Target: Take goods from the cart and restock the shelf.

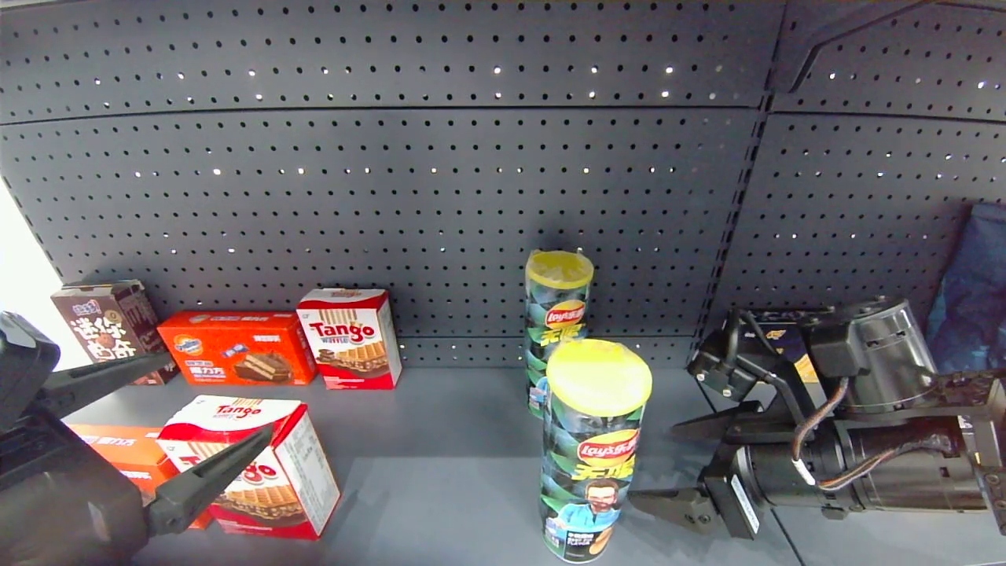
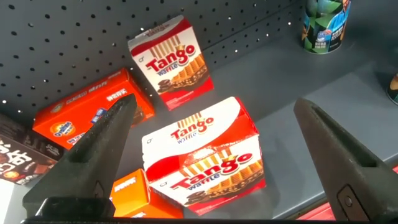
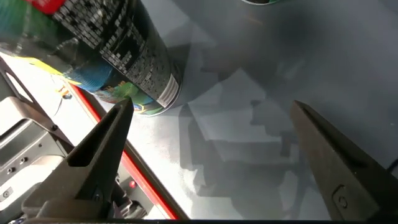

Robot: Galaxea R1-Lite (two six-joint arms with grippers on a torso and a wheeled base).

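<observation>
Chips can [image 1: 595,448] is stood upright near the shelf's [image 1: 456,472] front edge, just left of the right gripper [image 1: 656,465], whose jaws are spread apart. Placement appears finished, so a clear retreat toward the cart is called for next.

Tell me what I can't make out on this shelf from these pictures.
Rear chip can: head view, lower part hidden by the front chip can.
Front orange box: head view, mostly covered by the left gripper.
Dark box behind the right gripper: head view, the arm hides most of it.
Blue item: head view, cut off by the right edge.
</observation>
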